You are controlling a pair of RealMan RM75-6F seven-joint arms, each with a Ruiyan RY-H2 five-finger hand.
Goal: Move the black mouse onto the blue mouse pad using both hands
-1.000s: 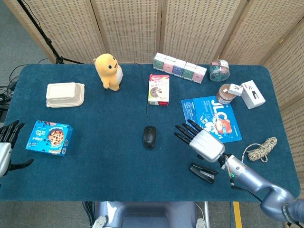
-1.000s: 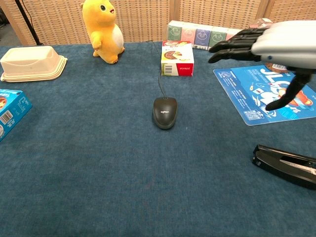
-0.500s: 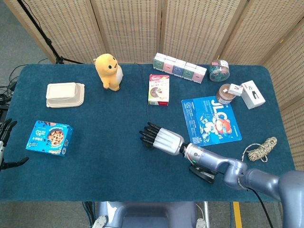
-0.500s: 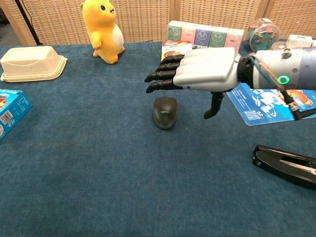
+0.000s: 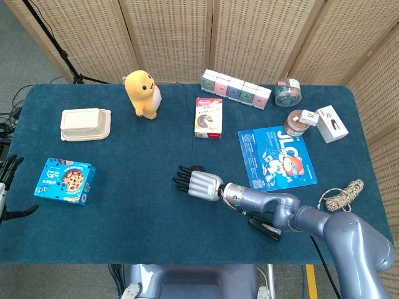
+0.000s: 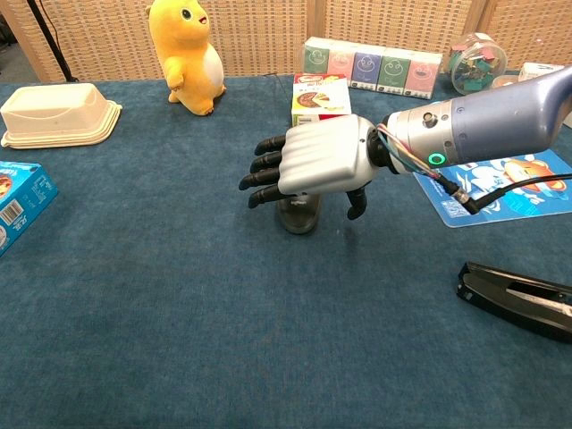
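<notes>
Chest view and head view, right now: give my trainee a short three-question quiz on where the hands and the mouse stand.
1. True or false: the black mouse already lies on the blue mouse pad.
2. Which hand hovers palm down over the mouse? A. right hand B. left hand C. both
3. Fill in: the dark flat object on the cloth near the right forearm is a ____.

Key
1. False: it sits on the table cloth, left of the pad, mostly hidden under the hand.
2. A: the left hand waits at the table's left edge, fingers apart, holding nothing.
3. stapler
</notes>
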